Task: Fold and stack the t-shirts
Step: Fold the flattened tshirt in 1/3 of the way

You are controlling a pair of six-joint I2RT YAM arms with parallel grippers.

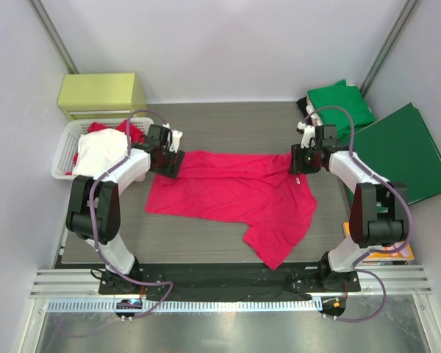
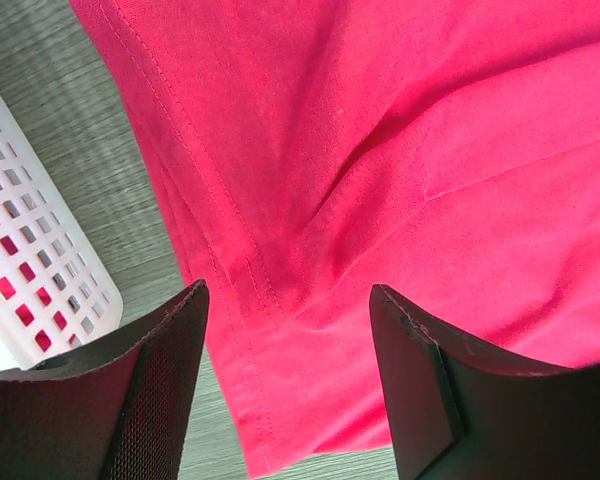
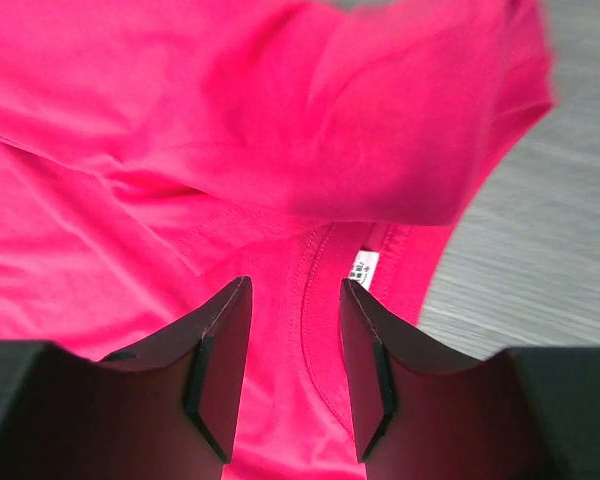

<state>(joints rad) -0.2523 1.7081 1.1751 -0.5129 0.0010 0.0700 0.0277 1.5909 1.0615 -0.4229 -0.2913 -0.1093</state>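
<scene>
A bright pinkish-red t-shirt [image 1: 235, 198] lies spread and partly doubled over on the grey table. My left gripper [image 1: 167, 158] hangs over its far left hem corner [image 2: 250, 400], fingers apart and nothing pinched between them [image 2: 288, 300]. My right gripper [image 1: 303, 160] is at the far right edge, its fingers standing apart on either side of the neck seam [image 3: 295, 285], next to the small white label [image 3: 361, 267]. A green t-shirt [image 1: 342, 103] lies folded at the back right corner. Pale cloth [image 1: 99, 151] fills the white basket [image 1: 62, 165] on the left.
A flat dark-green folder [image 1: 404, 151] lies off the table's right side. A yellow-green box [image 1: 103, 94] stands behind the basket, which also holds some red cloth [image 1: 106, 126]. The basket's wall [image 2: 30, 290] is close to my left fingers. Bare table shows in front of the shirt [image 1: 184, 239].
</scene>
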